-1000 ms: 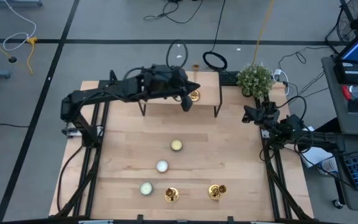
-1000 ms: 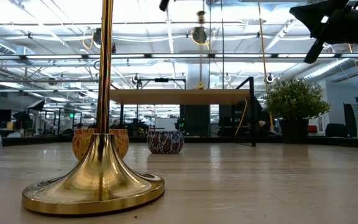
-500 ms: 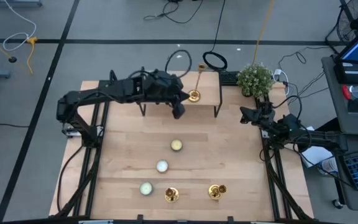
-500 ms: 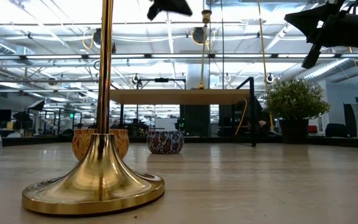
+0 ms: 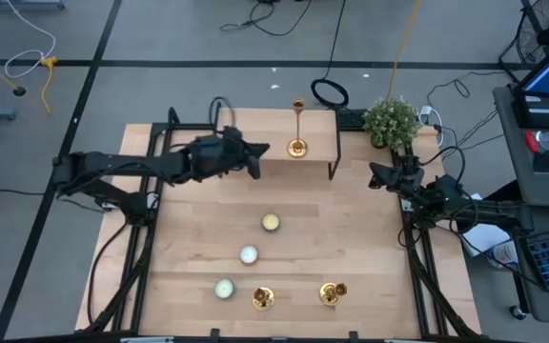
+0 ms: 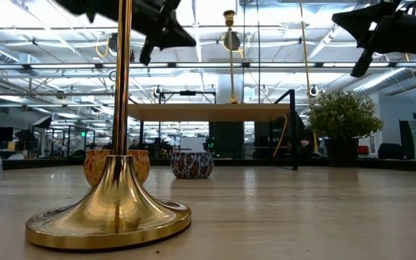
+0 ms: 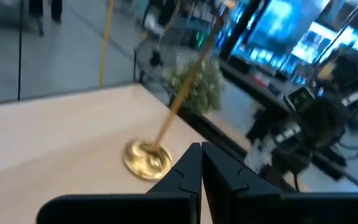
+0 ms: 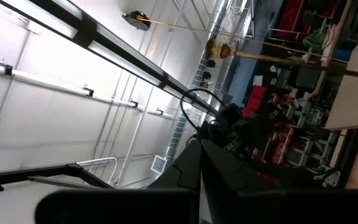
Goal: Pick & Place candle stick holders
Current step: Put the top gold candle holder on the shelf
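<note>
The candle stick holders were split across the high view: one [image 5: 297, 143] stood upright on the raised wooden shelf [image 5: 317, 129] in the upper middle of the frame, and two more [image 5: 262, 298] [image 5: 331, 293] sat near the bottom edge on the wooden table [image 5: 370, 248]. The left gripper [image 5: 257, 150] hovered just left of the shelf holder, apart from it, its fingers pressed together on nothing. In the left wrist view that holder [image 7: 149, 155] stood beyond the shut dark fingers [image 7: 188, 171]. The right gripper [image 5: 377, 174], closed and empty too, waited at the right of the frame below the potted plant [image 5: 390, 118].

Each holder was polished brass with a round flared base, a thin stem and a small cup. Three pale candles [image 5: 270, 222] [image 5: 248, 254] [image 5: 223, 288] in patterned round glass cups stood in a diagonal row.

A second before, the left gripper sat over the shelf holder; it had since drawn back to the left, leaving the holder standing free.
</note>
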Controlling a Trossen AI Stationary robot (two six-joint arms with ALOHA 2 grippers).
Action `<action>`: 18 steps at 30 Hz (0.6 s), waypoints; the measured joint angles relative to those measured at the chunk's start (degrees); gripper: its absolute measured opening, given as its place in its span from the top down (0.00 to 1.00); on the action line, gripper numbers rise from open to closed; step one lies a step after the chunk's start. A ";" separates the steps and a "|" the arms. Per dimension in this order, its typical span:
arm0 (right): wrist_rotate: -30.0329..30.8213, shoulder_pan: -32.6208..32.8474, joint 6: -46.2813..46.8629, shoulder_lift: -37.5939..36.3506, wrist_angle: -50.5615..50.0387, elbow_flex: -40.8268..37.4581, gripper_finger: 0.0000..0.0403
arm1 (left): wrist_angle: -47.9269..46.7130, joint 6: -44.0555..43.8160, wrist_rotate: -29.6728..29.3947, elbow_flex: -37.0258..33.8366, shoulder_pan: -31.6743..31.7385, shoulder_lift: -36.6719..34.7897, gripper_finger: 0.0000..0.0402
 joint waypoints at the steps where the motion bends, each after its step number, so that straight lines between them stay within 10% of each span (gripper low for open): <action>1: 0.49 0.00 0.00 0.00 -0.37 0.00 0.98 | 2.90 1.23 1.54 -1.40 0.51 0.01 0.96; 18: 5.90 -0.09 3.35 0.13 -2.45 0.00 0.98 | 5.76 17.86 24.50 1.16 13.57 2.85 0.61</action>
